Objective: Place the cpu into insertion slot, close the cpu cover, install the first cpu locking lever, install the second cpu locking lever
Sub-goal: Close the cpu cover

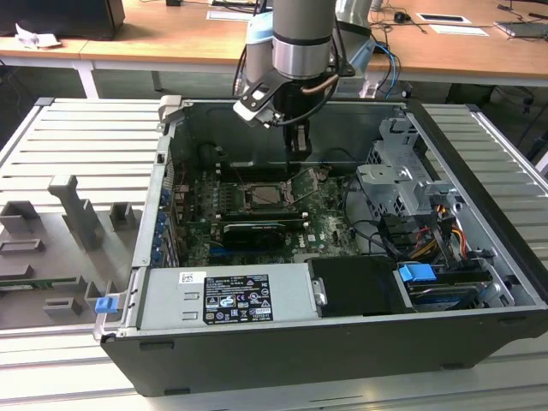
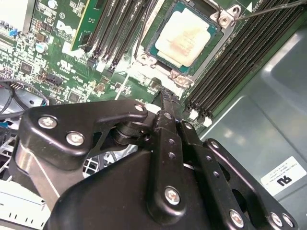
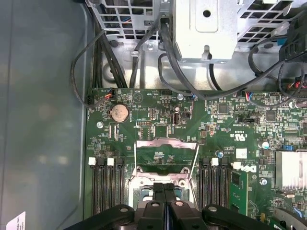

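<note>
Pincer (image 2: 166, 100) (tips pressed together) points down near cpu (image 2: 184, 38).

We saw an open black computer case (image 1: 257, 364) lying on a ribbed grey counter (image 1: 51, 137). Inside it lay a green motherboard (image 3: 225, 124), with a round coin battery (image 3: 119, 113) near one edge and two banks of long black memory slots (image 3: 105, 187). A finned silver heatsink (image 3: 290, 172) sat on the board too. Black cables (image 3: 109, 52) ran past the board's edge. In the exterior view a grey power supply (image 1: 171, 300) occupied the near corner, and a metal drive cage (image 1: 402, 184) stood at that view's right. Grey moulded fixtures (image 1: 81, 210) rested on the counter at that view's left, with a small blue clip (image 1: 105, 304) just beside the case's corner. Wooden desks (image 1: 171, 38) stood behind.
</note>
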Robot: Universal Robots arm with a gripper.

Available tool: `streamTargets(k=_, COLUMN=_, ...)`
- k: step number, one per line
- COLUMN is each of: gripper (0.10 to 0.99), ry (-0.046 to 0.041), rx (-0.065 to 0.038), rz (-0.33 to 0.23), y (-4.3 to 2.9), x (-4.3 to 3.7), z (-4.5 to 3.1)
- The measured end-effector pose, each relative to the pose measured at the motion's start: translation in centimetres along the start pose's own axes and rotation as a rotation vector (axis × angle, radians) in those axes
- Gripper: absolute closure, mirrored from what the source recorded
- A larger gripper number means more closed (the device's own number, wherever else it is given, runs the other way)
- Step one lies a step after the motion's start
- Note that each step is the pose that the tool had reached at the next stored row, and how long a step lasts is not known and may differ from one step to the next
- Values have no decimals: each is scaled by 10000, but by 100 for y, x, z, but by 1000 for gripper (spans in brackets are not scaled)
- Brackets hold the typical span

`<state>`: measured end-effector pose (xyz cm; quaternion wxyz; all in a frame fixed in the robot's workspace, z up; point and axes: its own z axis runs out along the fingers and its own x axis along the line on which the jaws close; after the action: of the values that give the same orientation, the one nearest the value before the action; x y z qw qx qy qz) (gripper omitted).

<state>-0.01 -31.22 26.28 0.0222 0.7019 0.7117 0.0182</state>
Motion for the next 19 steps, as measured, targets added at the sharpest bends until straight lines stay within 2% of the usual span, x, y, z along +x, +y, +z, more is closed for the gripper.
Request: streamTargets(k=19, gripper=980, ry=0, rx=62, rz=0, y=247, x=-3, z=-9)
